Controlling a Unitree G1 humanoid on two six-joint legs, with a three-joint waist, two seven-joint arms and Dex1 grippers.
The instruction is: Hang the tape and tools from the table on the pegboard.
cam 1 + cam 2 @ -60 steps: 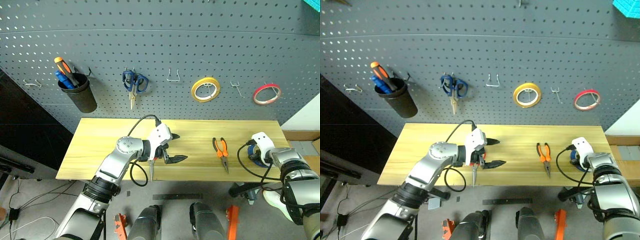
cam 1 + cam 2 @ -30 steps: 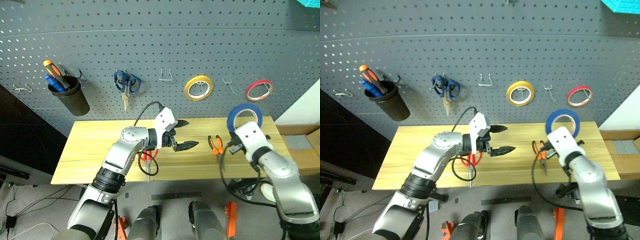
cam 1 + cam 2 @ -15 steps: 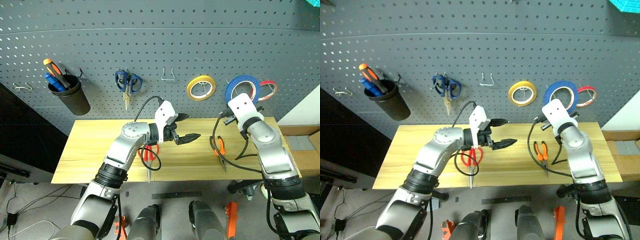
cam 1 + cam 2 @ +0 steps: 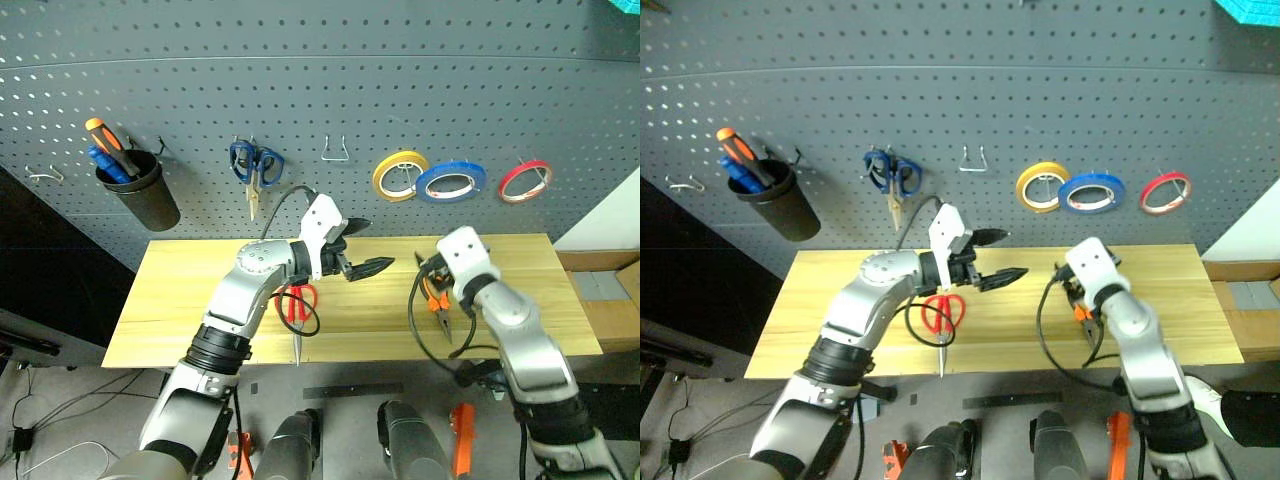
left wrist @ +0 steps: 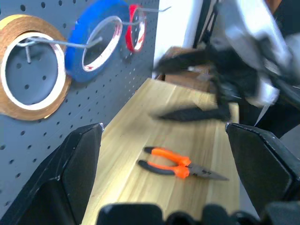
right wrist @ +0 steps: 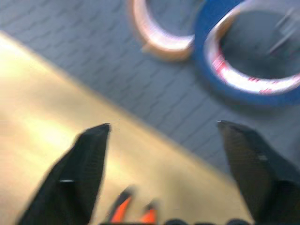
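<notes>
On the pegboard (image 4: pixel 320 70), left of the blue tape (image 4: pixel 451 183), I see a black cup (image 4: pixel 148 195) of tools, blue-looped scissors (image 4: pixel 254 165), an empty hook (image 4: pixel 340 150) and the yellow ring (image 4: pixel 400 175); the blue tape hangs on its own hook between that yellow ring and the red ring (image 4: pixel 525 179). Below and left of the blue tape, over the desk (image 4: pixel 180 290), my left claw (image 4: pixel 358 248) hangs spread and empty above the red-looped scissors (image 4: pixel 299 301); below the tape, my right claw (image 6: pixel 164 140) is spread and empty too, just above the pliers (image 4: pixel 437 305) lying on the desk.
</notes>
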